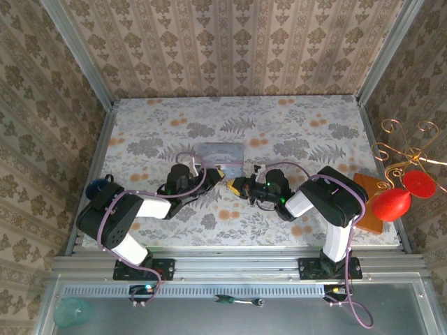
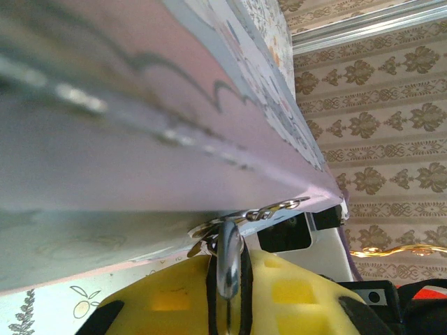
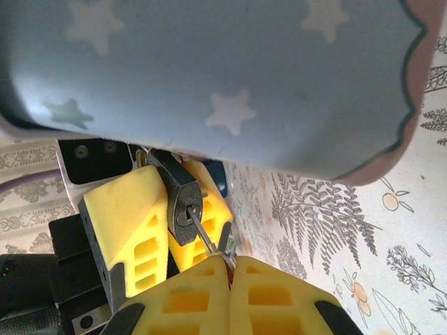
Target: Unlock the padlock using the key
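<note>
1. Left side: may let the padlock (image 3: pixel 183 209) spin between the yellow fingers once the twist comes. Only a small black body to clamp, so it probably turns with the key (image 3: pixel 202 237) instead of unlocking.
2. Middle: could knock the tin (image 3: pixel 209 70), joined to the lock by its hasp at 12 o'clock, if either wrist rolls or lifts.
3. Right side: may bend the thin blade or drag it out of the keyhole if turned off-axis. Could also slip on it, with so little metal to pinch.
4. Left gripper (image 2: pixel 227 283): reaches low toward 3 o'clock from a folded elbow at 9 o'clock in the top view, clamped shut on the padlock and presenting its keyhole to the other arm.
5. Right gripper (image 3: pixel 229 279): reaches toward 9 o'clock from an elbow at 3 o'clock, nose to nose with the left, fingers pressed together on the key, whose blade looks seated in the keyhole.
</note>
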Robot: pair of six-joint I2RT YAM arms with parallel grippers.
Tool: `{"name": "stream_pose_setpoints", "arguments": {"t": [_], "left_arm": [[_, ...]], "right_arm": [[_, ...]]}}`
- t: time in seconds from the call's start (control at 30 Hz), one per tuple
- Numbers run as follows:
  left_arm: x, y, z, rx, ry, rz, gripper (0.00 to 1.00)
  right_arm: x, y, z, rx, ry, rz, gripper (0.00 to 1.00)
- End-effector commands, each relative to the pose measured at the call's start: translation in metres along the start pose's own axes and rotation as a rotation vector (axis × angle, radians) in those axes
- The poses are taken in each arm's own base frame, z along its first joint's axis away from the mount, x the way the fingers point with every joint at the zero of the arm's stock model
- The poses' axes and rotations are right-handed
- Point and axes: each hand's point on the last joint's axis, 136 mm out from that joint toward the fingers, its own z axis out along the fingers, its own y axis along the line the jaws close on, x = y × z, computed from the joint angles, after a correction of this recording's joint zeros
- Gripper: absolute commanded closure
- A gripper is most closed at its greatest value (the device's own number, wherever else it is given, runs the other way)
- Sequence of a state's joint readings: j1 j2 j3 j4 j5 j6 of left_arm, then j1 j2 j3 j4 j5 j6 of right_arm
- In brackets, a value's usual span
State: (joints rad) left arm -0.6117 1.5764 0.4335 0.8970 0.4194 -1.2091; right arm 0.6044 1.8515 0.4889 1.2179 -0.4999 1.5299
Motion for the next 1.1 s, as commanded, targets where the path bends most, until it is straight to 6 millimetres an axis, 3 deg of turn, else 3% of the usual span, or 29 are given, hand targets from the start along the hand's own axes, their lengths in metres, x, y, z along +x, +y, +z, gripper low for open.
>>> {"name": "stream_pose_setpoints", "arguments": {"t": [0.0, 0.73, 1.07], "left_arm": [[0.065, -0.043, 0.003, 0.161, 0.295, 0.058, 0.91], [0.068, -0.046, -0.005, 0.154, 0.305, 0.088, 0.91], [0.068, -0.050, -0.006, 0.160, 0.312, 0.100, 0.91]], "right_arm": [[-0.003, 0.060, 0.007, -0.163, 0.003, -0.094, 1.00], [-0.032, 0.004, -0.011, -0.034, -0.093, -0.051, 1.00], [-0.034, 0.002, -0.011, -0.026, -0.096, -0.055, 1.00]]}}
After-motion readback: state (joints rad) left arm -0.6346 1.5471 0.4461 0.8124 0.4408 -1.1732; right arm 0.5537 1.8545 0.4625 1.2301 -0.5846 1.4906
